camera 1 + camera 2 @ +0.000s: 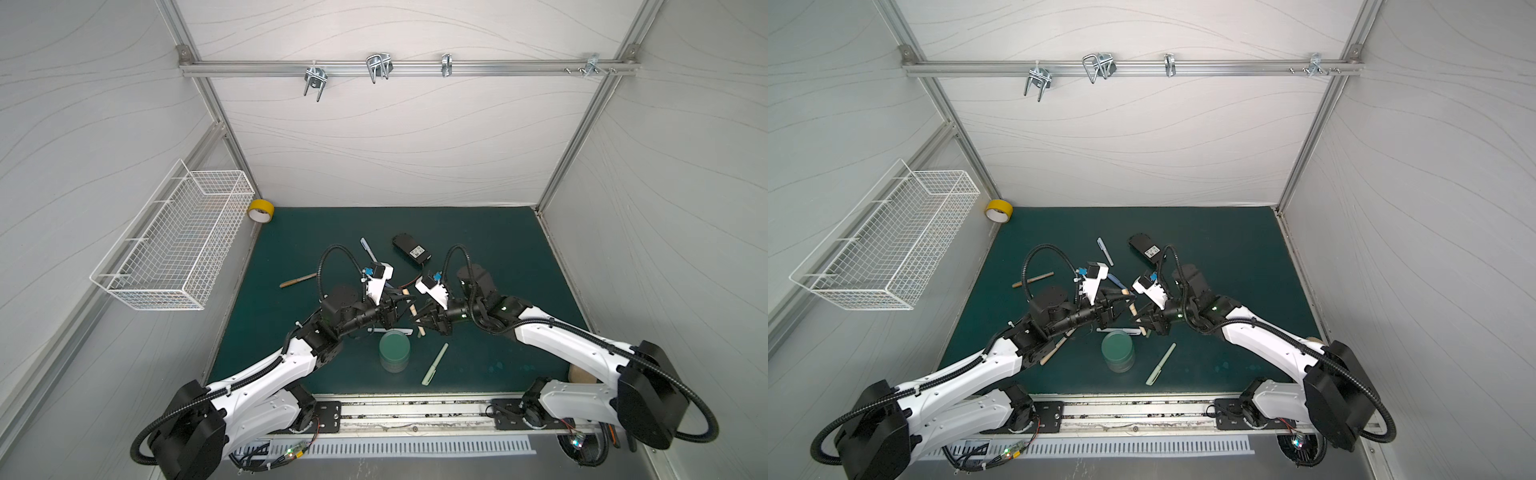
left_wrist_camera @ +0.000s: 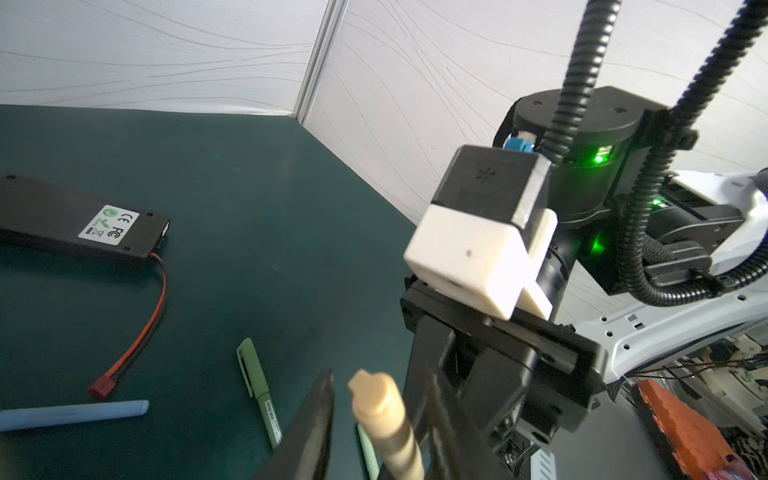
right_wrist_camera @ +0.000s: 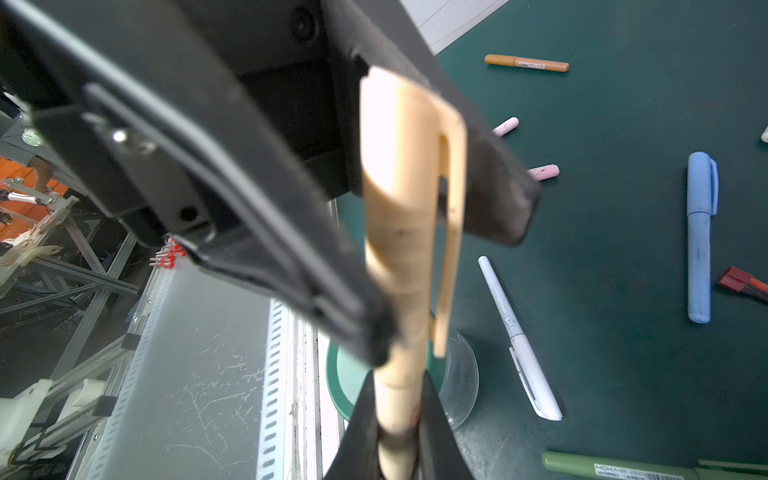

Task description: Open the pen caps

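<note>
Meeting above the middle of the mat (image 1: 507,232), both grippers share one tan pen (image 1: 412,311), held tilted and clear of the surface. The right gripper (image 3: 399,419) is clamped tight on the barrel, its fingers (image 3: 440,432) pressing it from both sides. The left gripper (image 2: 380,409) has its jaws on either side of the cap (image 3: 401,174), which sits on the pen with its clip (image 3: 452,232) turned toward one jaw. The right wrist view shows the jaws against the cap and the left wrist view shows slim gaps, so I cannot tell whether they bite (it looks close either way).

Just beside the held pen, nearer the arm bases, a clear jar (image 1: 394,351) with a green lid stands on the mat. Other pens lie flat there. A blue pen (image 3: 700,237), a white pen (image 3: 517,336) and a green pen (image 1: 435,363) all have caps on. A brown pen (image 1: 297,280) lies well apart on the left arm's side. Two pink pieces (image 3: 544,171) show past a left jaw, too hidden to name. A black battery (image 1: 411,248) with a red wire (image 2: 160,307) lies beyond the grippers.
</note>
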Robot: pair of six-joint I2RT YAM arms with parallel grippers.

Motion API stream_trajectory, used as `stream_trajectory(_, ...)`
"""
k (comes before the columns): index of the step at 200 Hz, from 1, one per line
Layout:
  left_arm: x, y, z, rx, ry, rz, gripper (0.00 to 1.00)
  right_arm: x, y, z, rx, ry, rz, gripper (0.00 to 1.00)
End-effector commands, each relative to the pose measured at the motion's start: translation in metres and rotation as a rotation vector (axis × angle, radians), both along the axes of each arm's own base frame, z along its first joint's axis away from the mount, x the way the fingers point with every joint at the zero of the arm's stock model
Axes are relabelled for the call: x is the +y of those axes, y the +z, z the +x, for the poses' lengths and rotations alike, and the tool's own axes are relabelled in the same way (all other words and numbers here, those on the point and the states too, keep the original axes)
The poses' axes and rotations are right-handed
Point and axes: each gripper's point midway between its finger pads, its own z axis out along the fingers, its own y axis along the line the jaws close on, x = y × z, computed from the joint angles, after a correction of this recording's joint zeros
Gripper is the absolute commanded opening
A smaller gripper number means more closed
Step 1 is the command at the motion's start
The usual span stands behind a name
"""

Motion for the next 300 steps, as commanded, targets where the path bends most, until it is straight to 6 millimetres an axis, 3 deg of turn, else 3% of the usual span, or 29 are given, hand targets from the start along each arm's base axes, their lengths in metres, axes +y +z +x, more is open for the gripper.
stream_trajectory(1,-0.007,0.026,0.001,-0.056,-0.026,-0.058,0.31,0.003,0.004,-0.004,-0.036,0.040,0.021,0.00)
stream_trajectory(25,-0.006,0.025,0.003,-0.050,-0.013,-0.055,0.17,0.003,0.005,-0.004,-0.046,0.032,0.024,0.00)
stream_trajectory(41,-0.001,0.024,0.007,-0.046,0.025,-0.052,0.11,0.000,0.006,0.000,-0.060,0.004,0.018,0.10)
stream_trajectory(80,0.013,0.026,0.015,-0.047,0.120,-0.058,0.07,-0.012,0.018,0.006,-0.097,-0.061,0.073,0.37)
stream_trajectory(111,0.016,0.027,0.018,-0.032,0.129,-0.088,0.05,-0.024,0.029,0.008,-0.119,-0.101,0.142,0.45)
stream_trajectory(147,0.011,0.030,0.012,-0.039,0.084,-0.109,0.04,-0.023,0.027,0.010,-0.111,-0.115,0.168,0.49)
stream_trajectory(224,-0.003,0.034,0.001,-0.037,-0.030,-0.149,0.05,-0.015,0.021,0.017,-0.105,-0.118,0.217,0.41)
stream_trajectory(280,-0.008,0.031,0.003,-0.022,-0.048,-0.167,0.06,-0.010,0.018,0.017,-0.085,-0.105,0.241,0.25)
stream_trajectory(300,-0.008,0.030,0.003,-0.022,-0.050,-0.171,0.07,-0.010,0.018,0.017,-0.085,-0.104,0.244,0.14)
